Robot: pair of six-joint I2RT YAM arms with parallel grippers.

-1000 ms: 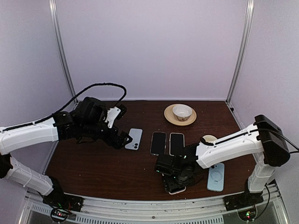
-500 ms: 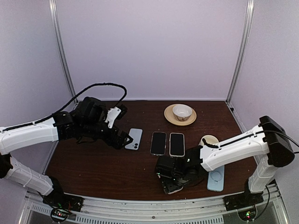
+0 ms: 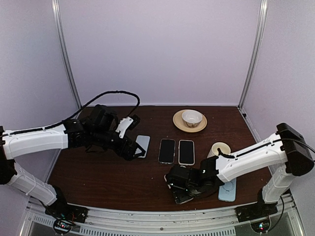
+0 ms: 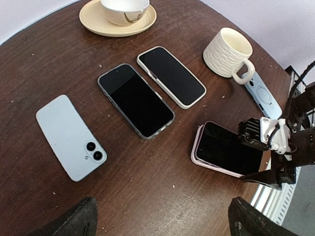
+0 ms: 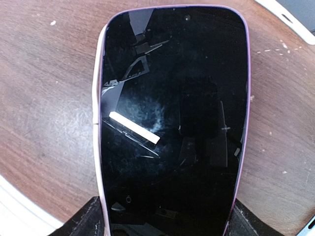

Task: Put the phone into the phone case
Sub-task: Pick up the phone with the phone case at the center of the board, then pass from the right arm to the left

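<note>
Your right claw (image 5: pixel 165 218) straddles one end of the phone (image 5: pixel 172 113), a finger at each long edge; you cannot tell whether it squeezes. The phone lies screen up on top of the phone case (image 5: pixel 97 123), slightly askew, with the case's pale rim showing along one side, near the front edge of the table (image 3: pixel 123 182). Your left claw (image 4: pixel 162 221) hangs wide open and holds nothing, above a pale blue phone (image 4: pixel 71 137) lying face down.

Phone (image 4: pixel 222 147): black screen up, purple rim, lying flat on top of case, skewed, not seated
Phone case (image 5: pixel 97 147): pale pink, under phone, edge showing along one side
Both near ribbed cream mug (image 4: pixel 226 51), toward table front
</note>
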